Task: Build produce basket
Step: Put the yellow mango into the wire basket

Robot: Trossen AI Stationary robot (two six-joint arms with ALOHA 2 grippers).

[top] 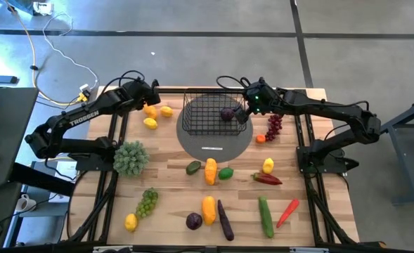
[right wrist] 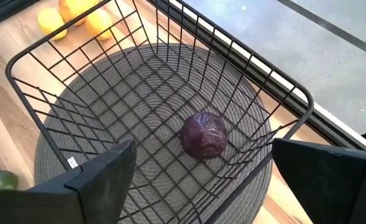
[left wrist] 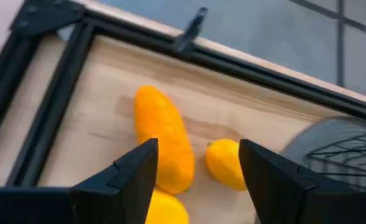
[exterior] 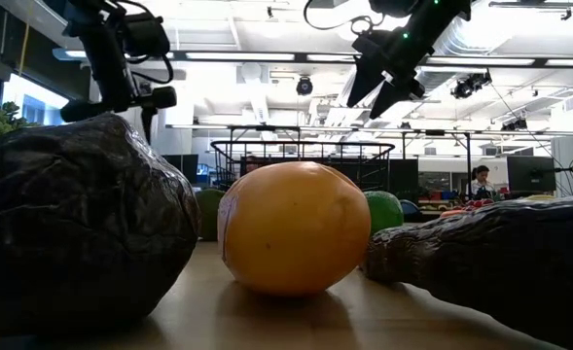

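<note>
Nearest the low camera sit a dark crinkled vegetable (exterior: 72, 224), an orange fruit (exterior: 294, 240) and another dark piece (exterior: 500, 262), with the basket (exterior: 305, 160) far behind them. Looking across the table from above, left to right: the left gripper (top: 150, 95) hovers at the far left corner with its fingers partly open and empty, directly over a cluster of three yellow lemons (top: 157, 114). Its wrist view shows an elongated yellow piece (left wrist: 163, 140) and a rounder lemon (left wrist: 227, 163) lying between and just ahead of the fingers, the long piece's axis running roughly along the gripper's line of sight. Next comes the black wire basket (top: 214, 112), standing on a round grey mat (top: 214, 144) at the table's far middle, just beside the lemons. One purple round vegetable (right wrist: 204, 134) already lies inside it. The right gripper (top: 252, 105) hangs over the basket's right rim, fingers wide apart and holding nothing. Most of the produce, such as green grapes (top: 147, 202) and a cucumber (top: 265, 215), lies well apart on the near half. By my judgement, the left arm is the nearer one to the lemons and only needs to descend, then carry rightward to the basket.
</note>
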